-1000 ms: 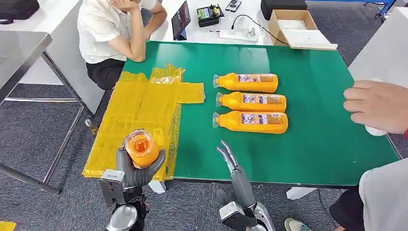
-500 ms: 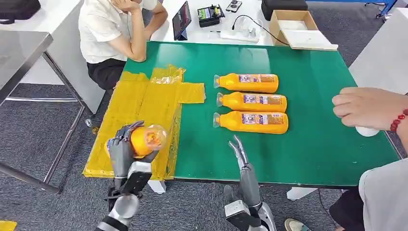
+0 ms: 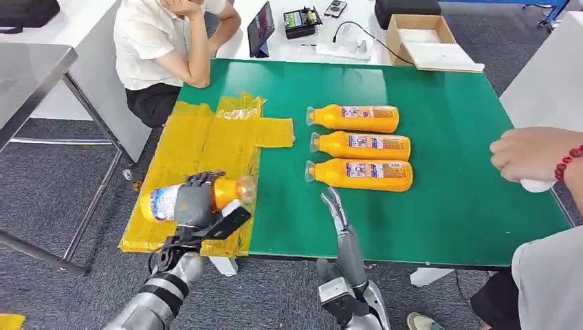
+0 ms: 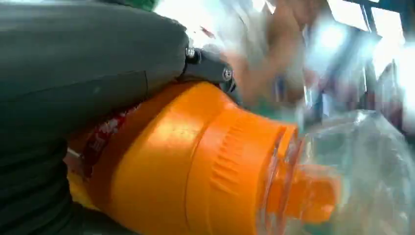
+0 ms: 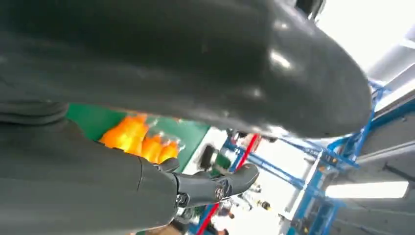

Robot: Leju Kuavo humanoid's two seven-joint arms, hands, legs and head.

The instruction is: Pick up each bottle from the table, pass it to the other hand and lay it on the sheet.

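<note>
My left hand (image 3: 194, 204) grips an orange bottle (image 3: 199, 197) lying sideways over the near part of the yellow sheet (image 3: 199, 158), its clear cap toward the table's middle. The left wrist view shows that bottle (image 4: 195, 166) close up under the grey fingers. Whether the bottle touches the sheet I cannot tell. My right hand (image 3: 338, 214) is open, fingers straight, over the green table's near edge, just short of the nearest of three orange bottles (image 3: 359, 174) that lie side by side. In the right wrist view the hand (image 5: 195, 186) holds nothing.
The green table (image 3: 454, 206) has a person seated at its far left corner, elbow on it. Another person's hand (image 3: 533, 155) with a red bracelet rests on a white object at the right edge. A tablet, cables and a cardboard box lie beyond.
My left hand has turned the bottle from upright to lying sideways and moved it forward over the sheet. My right hand has edged forward. The person's hand at the right shifted slightly.
</note>
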